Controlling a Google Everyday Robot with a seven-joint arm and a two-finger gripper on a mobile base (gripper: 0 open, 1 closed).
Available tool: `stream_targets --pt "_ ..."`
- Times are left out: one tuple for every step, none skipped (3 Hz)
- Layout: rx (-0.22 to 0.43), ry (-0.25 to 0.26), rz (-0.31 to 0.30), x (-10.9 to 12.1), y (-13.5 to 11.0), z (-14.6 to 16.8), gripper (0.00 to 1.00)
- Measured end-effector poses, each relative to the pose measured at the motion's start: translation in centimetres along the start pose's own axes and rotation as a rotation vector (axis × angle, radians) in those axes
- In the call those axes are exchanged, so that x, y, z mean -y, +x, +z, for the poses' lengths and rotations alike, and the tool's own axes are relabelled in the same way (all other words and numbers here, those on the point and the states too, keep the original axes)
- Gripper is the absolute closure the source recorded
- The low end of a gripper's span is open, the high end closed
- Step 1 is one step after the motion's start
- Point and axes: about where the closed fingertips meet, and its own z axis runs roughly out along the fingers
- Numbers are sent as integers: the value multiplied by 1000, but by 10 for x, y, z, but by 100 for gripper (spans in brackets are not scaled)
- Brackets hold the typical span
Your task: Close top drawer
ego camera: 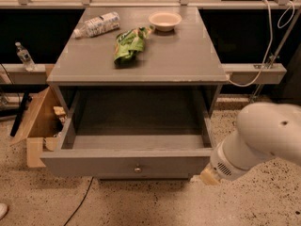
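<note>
The top drawer of the grey cabinet stands pulled far out, its inside empty. Its flat front faces me, with a small round metal knob at centre. My white arm comes in from the lower right. The gripper shows as a cream tip just beside the right end of the drawer front, low near the floor. I cannot tell whether it touches the drawer. The lower drawers are hidden under the open one.
On the cabinet top lie a plastic bottle, a green snack bag and a small bowl. A cardboard box sits on the floor at left. A black cable runs under the drawer.
</note>
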Motion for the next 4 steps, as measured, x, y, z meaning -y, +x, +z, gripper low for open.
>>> stream_targets --pt "-14 -29 40 4 1 50 97" --pt "25 26 104 35 -16 81 100" --pt "29 33 108 37 -17 82 100" --pt "67 97 133 68 -32 78 100"
